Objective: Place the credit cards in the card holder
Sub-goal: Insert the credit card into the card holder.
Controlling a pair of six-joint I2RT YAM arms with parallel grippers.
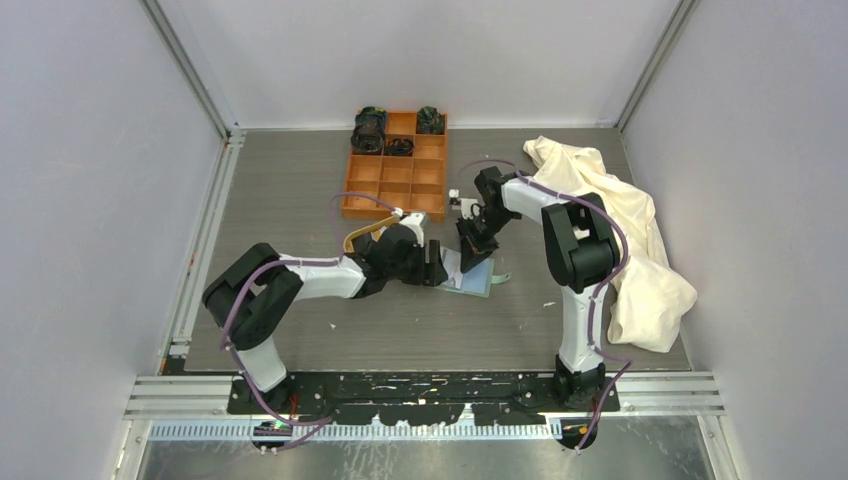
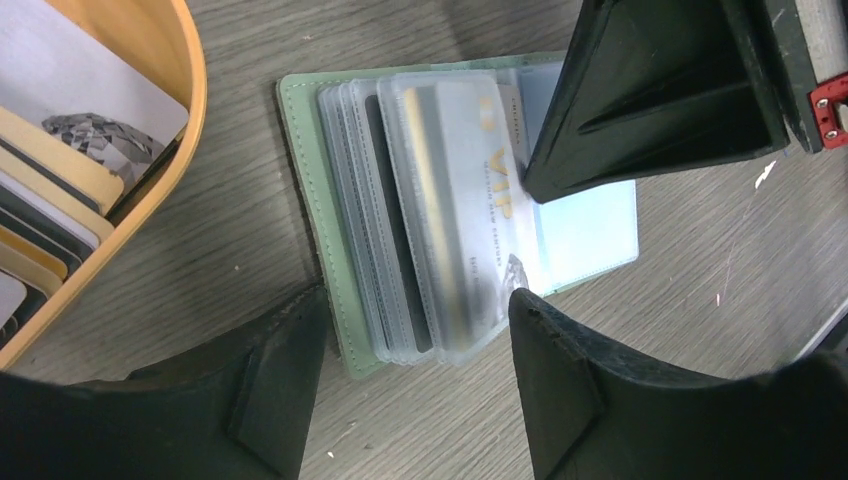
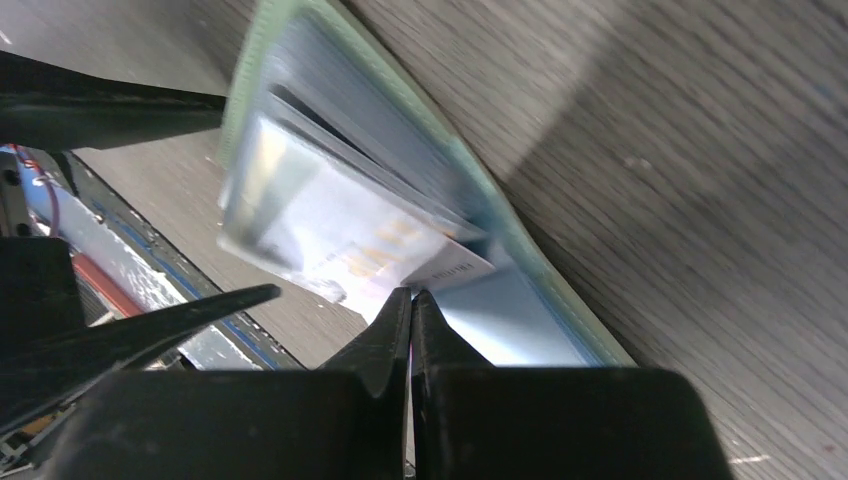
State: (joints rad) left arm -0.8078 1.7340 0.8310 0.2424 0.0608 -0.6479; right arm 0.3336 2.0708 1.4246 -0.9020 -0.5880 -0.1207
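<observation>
Card holder (image 2: 305, 180): soft sage-green stitched cover (clear glossy sleeves, fanned).

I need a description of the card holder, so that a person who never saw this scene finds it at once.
Find the orange compartment box at the far side of the table, then look nearer and slightly right of it. There, beside a rounded wooden tray of loose cards, the card holder lies open: a sage-green wallet, alone in having clear plastic sleeves fanned across it.
</observation>
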